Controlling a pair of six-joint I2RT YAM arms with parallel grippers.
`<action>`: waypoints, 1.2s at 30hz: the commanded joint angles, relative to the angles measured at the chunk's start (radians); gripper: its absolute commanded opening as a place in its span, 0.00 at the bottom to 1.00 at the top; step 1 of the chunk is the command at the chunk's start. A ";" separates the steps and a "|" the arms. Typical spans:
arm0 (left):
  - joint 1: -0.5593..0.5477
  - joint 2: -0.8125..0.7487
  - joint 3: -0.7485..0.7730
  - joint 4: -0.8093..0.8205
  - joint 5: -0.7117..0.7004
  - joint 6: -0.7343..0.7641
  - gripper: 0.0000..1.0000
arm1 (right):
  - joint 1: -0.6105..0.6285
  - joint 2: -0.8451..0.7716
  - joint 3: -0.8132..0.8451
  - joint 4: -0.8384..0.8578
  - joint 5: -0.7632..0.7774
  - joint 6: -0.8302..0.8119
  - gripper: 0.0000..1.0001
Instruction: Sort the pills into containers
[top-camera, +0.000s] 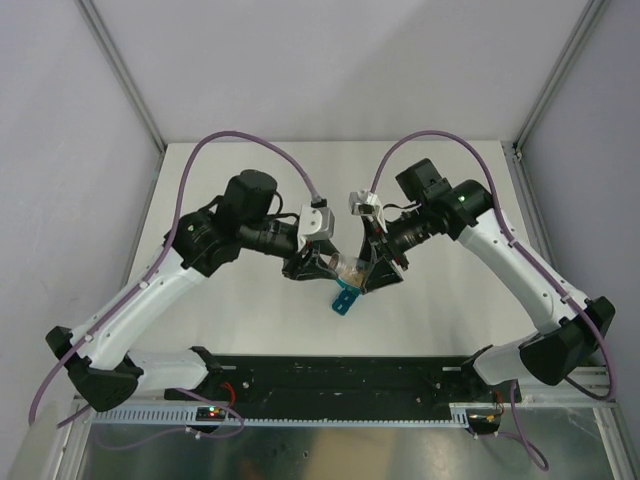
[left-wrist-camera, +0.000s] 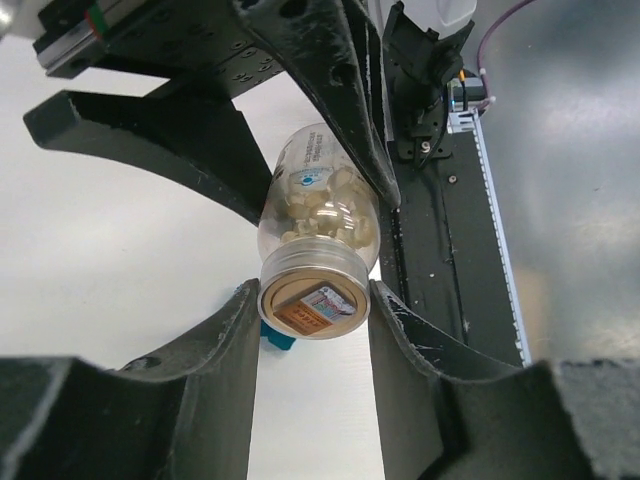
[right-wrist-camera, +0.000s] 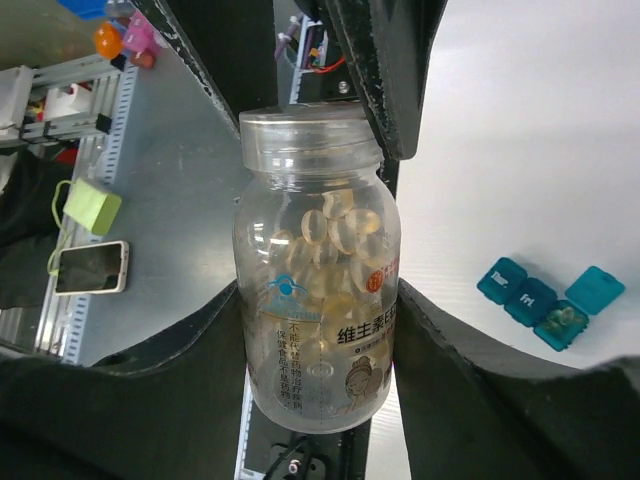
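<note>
Clear pill bottle (right-wrist-camera: 318, 270) clamped in right end effector (right-wrist-camera: 318, 312), teal containers (right-wrist-camera: 548, 300) nearby

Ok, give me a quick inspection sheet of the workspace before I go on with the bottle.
Surface: white table, no spills seen.
Job's things: pill bottle held in the air between both arms, capped, pale capsules inside; teal organizer on the table, two lids shut, the end lid open with a few pills inside.
Clutter: nothing seen on the table.
Grippers: left gripper shut on the bottle's cap end; right gripper shut on its body.
Cables: purple cables arc above the arms, apart from the bottle.
Surroundings: grey enclosure walls; phone and green box on a grey surface off the table.
</note>
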 joint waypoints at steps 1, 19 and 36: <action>-0.062 -0.004 -0.019 -0.057 0.052 0.052 0.41 | -0.027 0.040 0.074 0.026 -0.083 -0.049 0.00; 0.133 0.080 0.149 -0.038 0.034 -0.309 1.00 | 0.063 -0.118 -0.009 0.238 0.376 0.046 0.00; 0.205 0.189 0.212 -0.003 0.137 -0.531 0.68 | 0.161 -0.143 -0.003 0.312 0.648 0.051 0.00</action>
